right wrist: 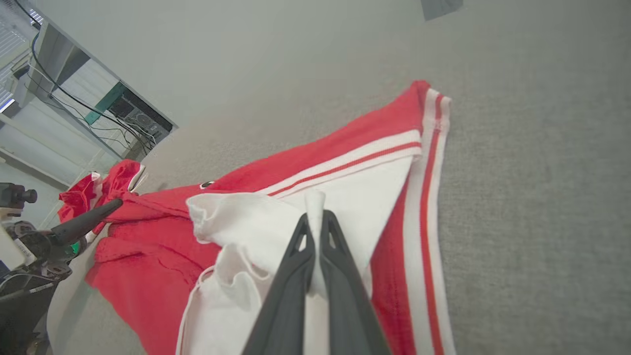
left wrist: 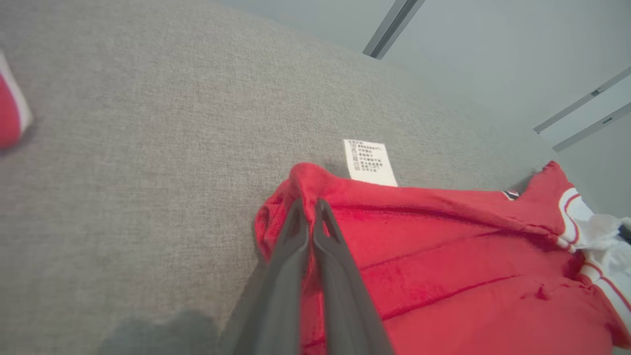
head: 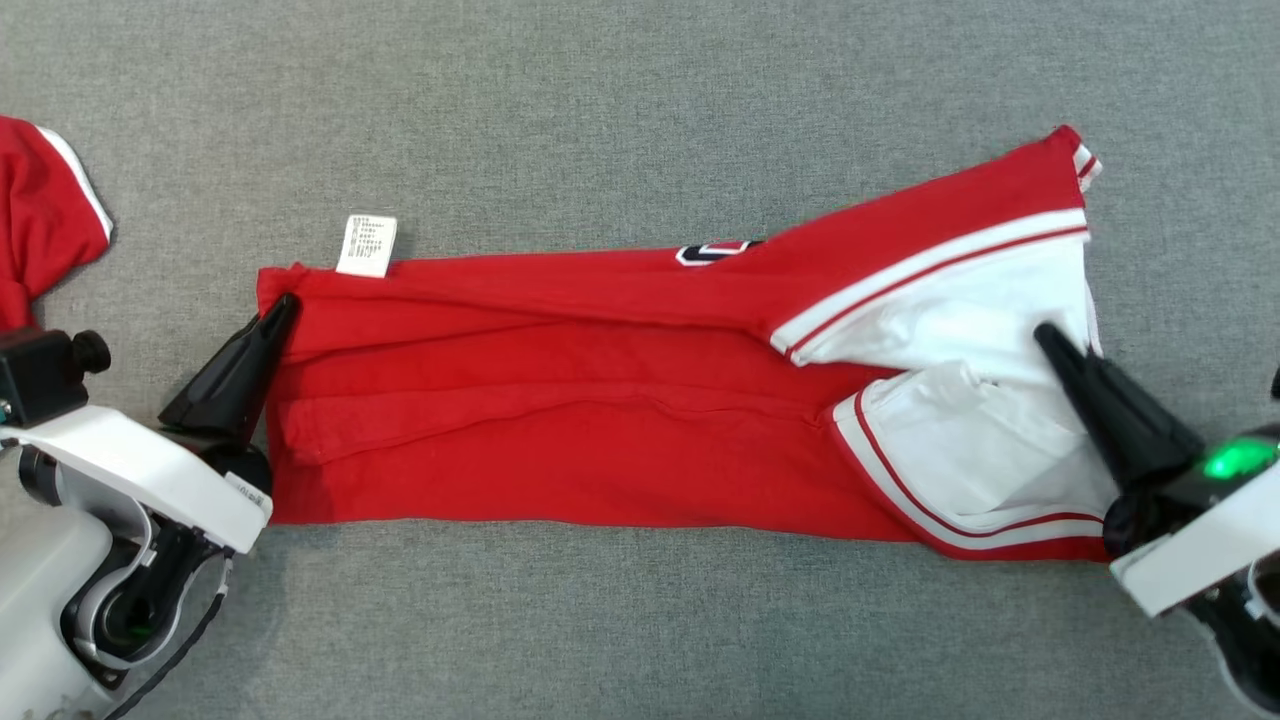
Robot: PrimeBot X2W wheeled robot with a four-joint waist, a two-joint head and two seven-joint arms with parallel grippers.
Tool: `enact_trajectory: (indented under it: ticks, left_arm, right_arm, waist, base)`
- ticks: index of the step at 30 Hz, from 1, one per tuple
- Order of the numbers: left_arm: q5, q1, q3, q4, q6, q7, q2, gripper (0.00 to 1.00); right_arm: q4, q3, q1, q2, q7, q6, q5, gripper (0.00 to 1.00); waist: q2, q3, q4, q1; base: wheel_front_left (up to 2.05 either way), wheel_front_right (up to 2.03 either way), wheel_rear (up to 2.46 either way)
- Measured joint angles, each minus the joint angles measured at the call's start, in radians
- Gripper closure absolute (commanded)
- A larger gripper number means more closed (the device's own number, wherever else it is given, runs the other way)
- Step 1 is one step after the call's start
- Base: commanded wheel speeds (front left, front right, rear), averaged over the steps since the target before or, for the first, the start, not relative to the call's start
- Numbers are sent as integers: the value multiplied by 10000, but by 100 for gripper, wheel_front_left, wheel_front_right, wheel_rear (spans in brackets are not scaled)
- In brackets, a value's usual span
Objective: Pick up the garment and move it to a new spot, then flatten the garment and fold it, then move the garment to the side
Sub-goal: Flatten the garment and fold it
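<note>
The garment (head: 600, 400), a red top with white panels and red-and-white striped trim, is lying as a long folded band on the grey cloth-covered surface (head: 640, 100). It is spanning the whole stretch between the 2 grippers, with its folds running lengthwise from one set of fingers to the other.

The left gripper (head: 285, 305) is pinching the garment's red end. In the left wrist view its 2 dark fingers (left wrist: 291, 246) are pressing together on a raised bunch of red cloth, which is bulging up just past the fingertips. A white care label (head: 367, 245) is lying flat on the surface a little beyond those fingertips, touching the garment's far edge.

The right gripper (head: 1045, 335) is gripping the opposite, white end. In the right wrist view its fingers (right wrist: 340, 276) are clamping a thin upright fold of white cloth, which is poking out above the fingertips. Striped trim is running alongside these fingers on one side, and loose white folds are sagging on the other.

A second red garment (head: 40, 220) with a white stripe is lying well apart from the left fingers, on their outer side, not touching the first.
</note>
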Motion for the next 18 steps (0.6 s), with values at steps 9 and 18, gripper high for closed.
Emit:
enact_trajectory:
  ticks: [9, 18]
  left_arm:
    - [408, 671, 391, 146, 546, -44, -384, 0]
    - [3513, 2059, 3990, -589, 1676, -48, -1923, 0]
  right_arm:
    - [-460, -1216, 1712, 2176, 897, 0, -1448, 0]
    - [-554, -2036, 1800, 2915, -284, 0, -3524, 0]
  waist:
    - [0, -143, 12, 0]
    - [0, -728, -99, 0]
  base:
    - [0, 0, 0]
    - [0, 0, 0]
